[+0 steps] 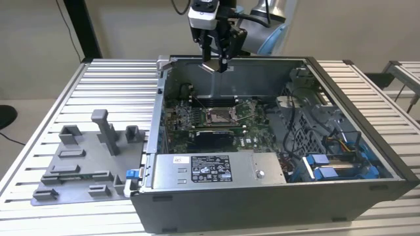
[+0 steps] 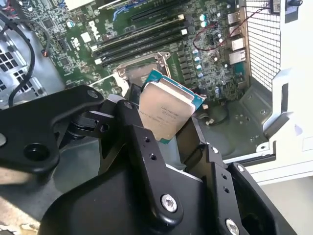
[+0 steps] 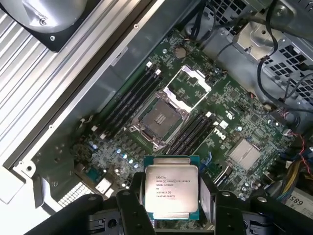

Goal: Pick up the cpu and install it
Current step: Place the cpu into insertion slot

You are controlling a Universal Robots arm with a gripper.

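Note:
My gripper [image 1: 219,63] hangs above the back wall of the open computer case [image 1: 367,194], shut on the cpu [image 1: 215,67]. In both wrist views the cpu [image 3: 171,189] [image 2: 165,106] is a flat square chip with a silver-grey metal top and a teal rim, clamped at its sides between black fingers [image 2: 134,128]. The motherboard socket [image 3: 158,117] lies open below and ahead of the chip, its metal frame [image 3: 190,88] swung up. In the exterior view the socket [image 1: 219,116] sits in the middle of the green board, well below the gripper.
Memory slots [image 3: 128,105] flank the socket on both sides. A grey power supply box [image 1: 213,168] fills the case's near side, and a drive cage with blue clips [image 1: 335,164] and cables stands at the exterior view's right. A grey fixture tray [image 1: 85,162] lies on the slatted table.

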